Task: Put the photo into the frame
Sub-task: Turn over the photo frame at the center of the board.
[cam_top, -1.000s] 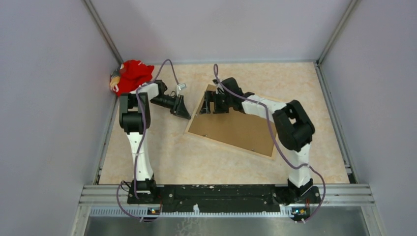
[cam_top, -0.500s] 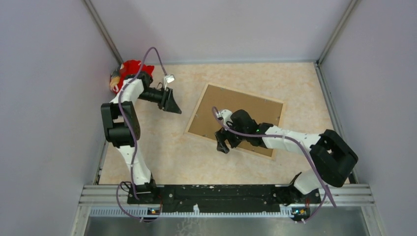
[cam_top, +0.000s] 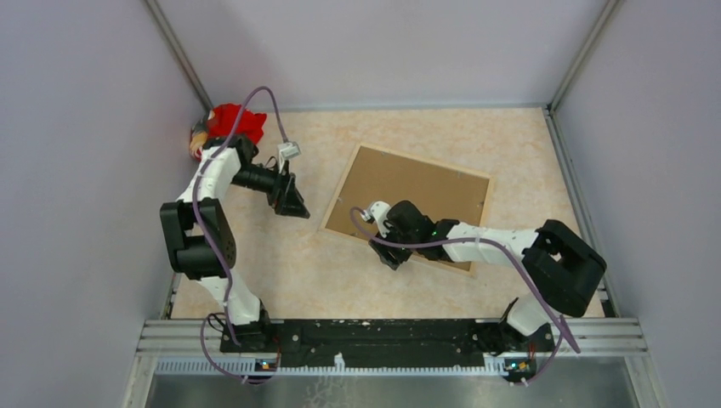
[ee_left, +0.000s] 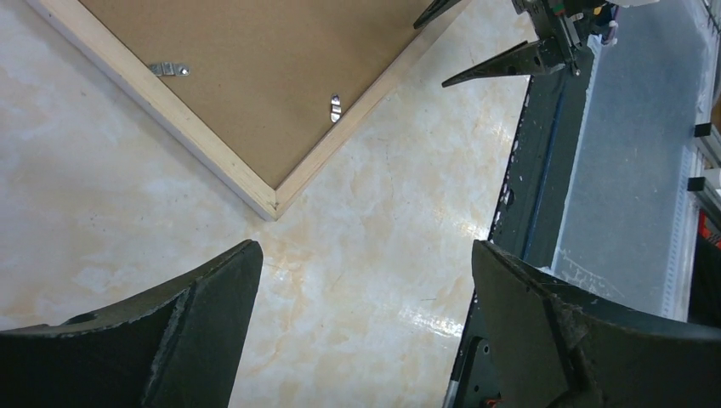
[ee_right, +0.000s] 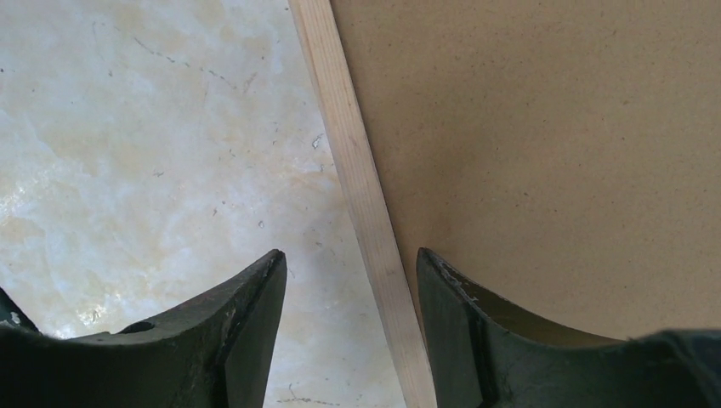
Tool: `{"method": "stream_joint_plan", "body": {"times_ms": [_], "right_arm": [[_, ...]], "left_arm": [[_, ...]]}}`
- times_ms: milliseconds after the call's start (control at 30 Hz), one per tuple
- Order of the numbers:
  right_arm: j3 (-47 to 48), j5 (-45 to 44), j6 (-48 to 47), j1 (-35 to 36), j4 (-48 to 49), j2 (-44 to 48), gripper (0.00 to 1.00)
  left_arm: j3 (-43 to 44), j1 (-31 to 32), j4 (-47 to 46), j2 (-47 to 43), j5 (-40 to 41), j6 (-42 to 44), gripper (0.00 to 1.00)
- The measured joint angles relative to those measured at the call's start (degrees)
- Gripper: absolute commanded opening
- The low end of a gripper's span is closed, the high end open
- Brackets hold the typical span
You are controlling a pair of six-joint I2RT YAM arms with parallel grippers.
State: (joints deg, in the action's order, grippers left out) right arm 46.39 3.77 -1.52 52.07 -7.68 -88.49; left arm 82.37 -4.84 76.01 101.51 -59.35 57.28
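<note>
**Two claws apart, frame face-down on the table**

And we're looking down on the frame, lying flat on the marbled table, back side up and turned at an angle to the table edges. Its pale wood rear edges run all the way round the brown backing board, which fills the opening. Whether the photo sits beneath that board cannot be told from any view.

Over on the left, the left gripper hangs above bare table just beside the frame's left edge, apart from it. The left wrist view says it plainly: jaws spread wide, nothing between them but tabletop, with the frame's near-left corner out ahead. Two small metal tabs show on the backing board close to the wood there.

Now the right side. The right gripper is at the frame's near long edge, towards its left end, the arm stretched low across the table from its base. From the right wrist view its fingers stand either side of the wooden rail, one over the table, the other over the backing board. The jaws are parted, with a visible gap, and nothing is clamped.

Up in the far-left corner a red cloth bundle lies against the wall, well apart from the frame
</note>
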Motion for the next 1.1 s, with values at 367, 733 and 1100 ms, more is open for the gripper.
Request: {"method": "stream_joint_plan", "body": {"times_ms": [367,733,1100], "right_arm": [[0.9,-4.2,-2.3,0.8,0.3,-2.2,0.17],[6.8,-3.2,-2.1,1.4,-4.4,-3.1,0.0],[19.5,4.6,5.3,1.4,-9.6,-2.4,0.0]], "left_arm": [[-8.2,-0.3,-8.1,-14.0,-1.2,2.7,0.99],[-25.2,-0.3,-19.6,-32.3,-0.2,14.4,0.99],[-41.0,12.2,-35.2,-50.7,12.8,41.0,0.99]]}}
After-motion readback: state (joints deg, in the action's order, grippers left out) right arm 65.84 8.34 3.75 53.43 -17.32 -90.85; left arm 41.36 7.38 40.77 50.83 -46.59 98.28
